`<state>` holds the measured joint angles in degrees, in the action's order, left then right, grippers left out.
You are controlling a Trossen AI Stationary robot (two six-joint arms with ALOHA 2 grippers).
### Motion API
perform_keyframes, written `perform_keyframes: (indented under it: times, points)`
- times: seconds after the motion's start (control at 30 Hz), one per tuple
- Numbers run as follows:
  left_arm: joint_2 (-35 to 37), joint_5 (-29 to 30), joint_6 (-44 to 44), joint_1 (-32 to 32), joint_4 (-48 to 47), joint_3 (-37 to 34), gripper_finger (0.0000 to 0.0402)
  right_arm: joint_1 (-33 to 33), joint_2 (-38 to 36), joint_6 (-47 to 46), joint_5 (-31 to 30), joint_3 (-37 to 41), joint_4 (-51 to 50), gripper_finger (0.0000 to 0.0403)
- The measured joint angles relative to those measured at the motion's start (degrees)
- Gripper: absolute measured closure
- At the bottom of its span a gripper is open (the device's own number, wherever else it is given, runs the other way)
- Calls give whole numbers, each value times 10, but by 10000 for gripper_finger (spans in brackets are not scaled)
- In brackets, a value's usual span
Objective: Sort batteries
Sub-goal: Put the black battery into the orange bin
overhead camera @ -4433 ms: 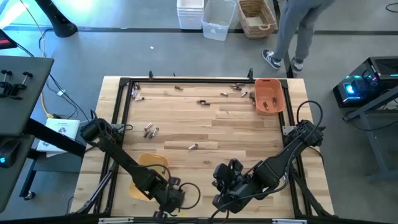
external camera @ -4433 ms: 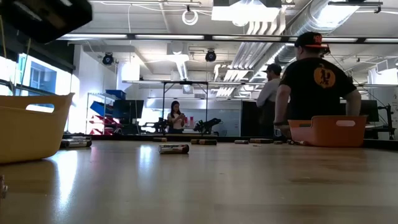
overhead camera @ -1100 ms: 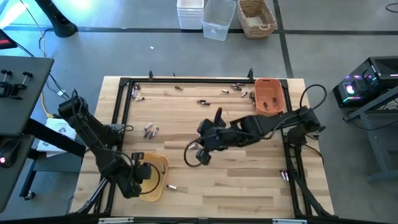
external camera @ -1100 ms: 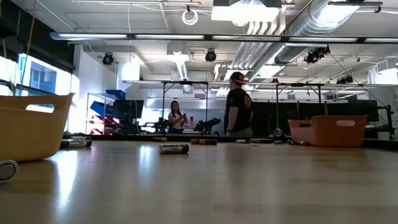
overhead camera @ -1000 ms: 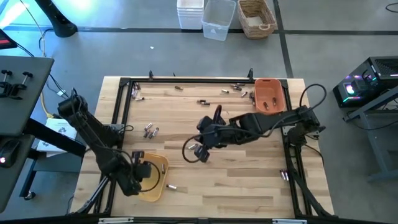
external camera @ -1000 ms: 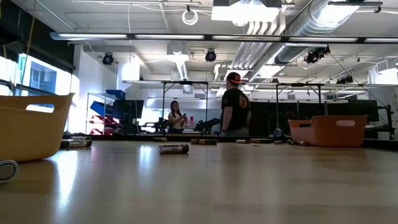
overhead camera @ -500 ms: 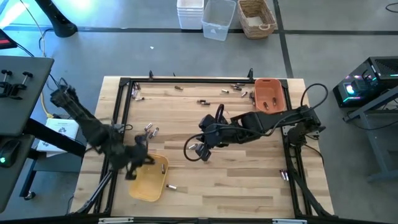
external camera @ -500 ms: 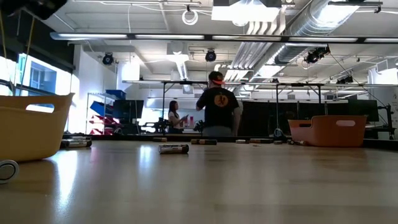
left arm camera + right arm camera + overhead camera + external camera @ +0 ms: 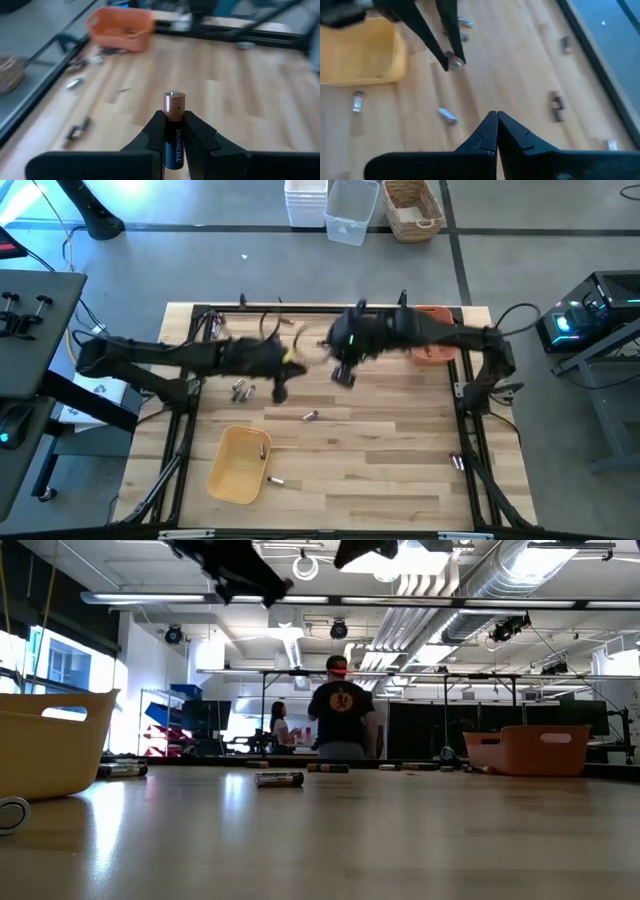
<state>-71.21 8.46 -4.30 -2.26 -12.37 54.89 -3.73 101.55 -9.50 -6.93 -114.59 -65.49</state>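
My left gripper (image 9: 174, 124) is shut on one battery (image 9: 174, 106), a black cell with a copper end. It hangs above the table's middle (image 9: 280, 382) and shows in the right wrist view (image 9: 451, 59). My right gripper (image 9: 496, 120) is shut and empty, raised near the far middle (image 9: 342, 370). Loose batteries lie on their sides on the wood: one mid-table (image 9: 310, 416), three to the left (image 9: 241, 390), several along the far edge (image 9: 380, 322). In the low view both arms show only at the top. My left gripper pinches the battery's dark body (image 9: 175, 142) between its two fingers, with the cell lying along them. The copper end (image 9: 174, 100) sticks out past the fingertips. The battery is lifted clear of the table.
The yellow tray (image 9: 240, 465) sits near the left front, with a battery (image 9: 272, 479) beside it. The orange tray (image 9: 436, 340) stands at the far right corner, partly under my right arm. A black frame (image 9: 300, 308) borders the table. A person (image 9: 340, 720) stands in the room beyond.
My left arm has swung up from the yellow tray toward the table's middle and far side, carrying the battery. My right arm has risen from over the mid-table battery and moved toward the far edge; that battery stays put. The person behind has walked left.
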Motion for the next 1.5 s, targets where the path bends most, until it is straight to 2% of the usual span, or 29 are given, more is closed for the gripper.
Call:
perform_keyframes:
  times: [0.13,0.23,0.37,0.5,0.7,0.93,1.07,1.2,1.3,1.4,1.5]
  points:
    - [-66,-58,18,-74,5,60,371,-91,-25,84,92,0,1,403]
    - [-114,-76,42,-113,10,99,371,-158,-39,118,164,0,-1,403]
    - [-184,-137,50,-160,68,142,371,-233,-54,126,209,0,-14,403]
    - [-269,-218,50,-196,137,193,371,-287,-73,92,204,0,-27,403]
    - [-374,-334,52,-211,151,298,371,-313,-97,-36,113,-1,-73,403]
    - [-425,-356,89,-215,153,385,371,-313,-102,-29,50,9,-164,403]
    - [-435,-355,76,-222,156,407,371,-339,-165,-60,42,104,-135,403]
    - [-439,-349,74,-229,155,407,371,-369,-269,-147,42,277,-69,403]
    - [-438,-347,74,-230,157,408,371,-384,-318,-214,54,403,-34,403]
    - [-438,-346,68,-230,164,408,371,-397,-327,-238,51,506,7,403]
    - [-438,-351,46,-229,177,408,371,-411,-309,-251,24,592,76,403]
